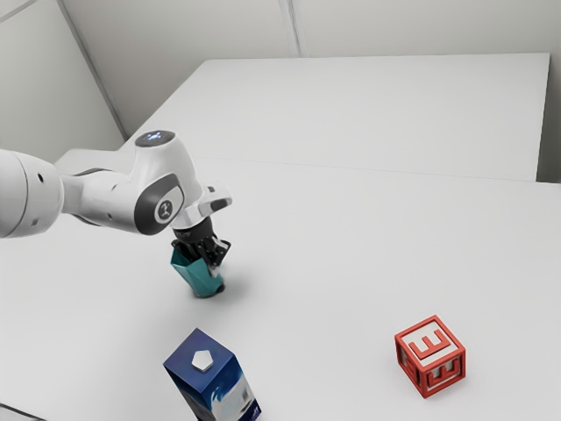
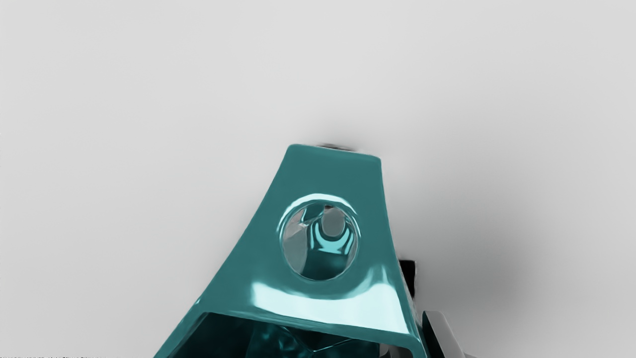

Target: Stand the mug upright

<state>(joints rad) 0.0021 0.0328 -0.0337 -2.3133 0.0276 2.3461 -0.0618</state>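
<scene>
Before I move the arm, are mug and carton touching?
Apart. The exterior view shows bare table between the base of the mug and the top of the carton.

White table (image 1: 333,237) | red-and-white letter block (image 1: 429,356), exterior view's right | blue carton (image 1: 207,373) | teal mug (image 1: 198,275), tilted, contact unclear

one mug (image 1: 198,276), one carton (image 1: 195,361), one block (image 1: 430,355)

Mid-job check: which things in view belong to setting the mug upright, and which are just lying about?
Part of the job:
- teal mug, tilted
- tool, at the mug

Just lying about:
- blue carton
- red-and-white letter block
</scene>
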